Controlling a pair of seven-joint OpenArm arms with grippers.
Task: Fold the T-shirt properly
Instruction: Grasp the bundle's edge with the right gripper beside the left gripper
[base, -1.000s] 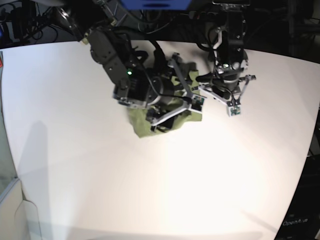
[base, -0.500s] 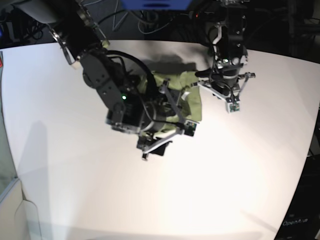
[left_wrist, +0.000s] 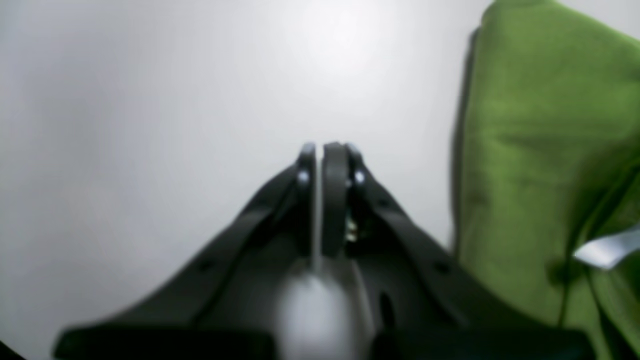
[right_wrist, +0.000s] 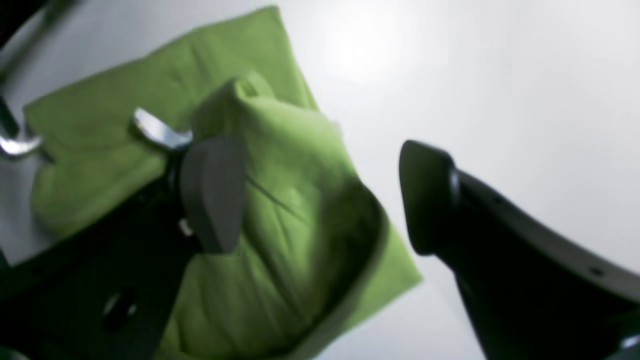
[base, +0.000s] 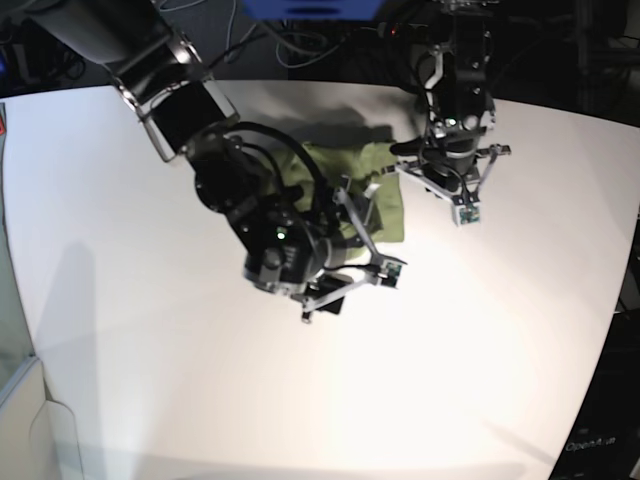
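Observation:
The olive-green T-shirt (base: 382, 188) lies as a folded bundle at the back middle of the white table (base: 450, 350). My right gripper (base: 352, 272) hovers open just in front of it. In the right wrist view its fingers (right_wrist: 215, 195) stand wide apart, with the T-shirt (right_wrist: 280, 150) below and behind them and nothing held. My left gripper (base: 452, 192) sits at the shirt's right edge in the base view. Up close, the left gripper (left_wrist: 320, 152) is shut and empty over bare table, with the T-shirt (left_wrist: 540, 125) beside it.
Dark cables and equipment line the table's far edge (base: 300, 85). A pale box (base: 22, 420) stands past the left edge. The table's right rim (base: 610, 330) curves away into dark floor.
My right arm has come down a little toward the T-shirt, staying open. The left arm has hardly moved.

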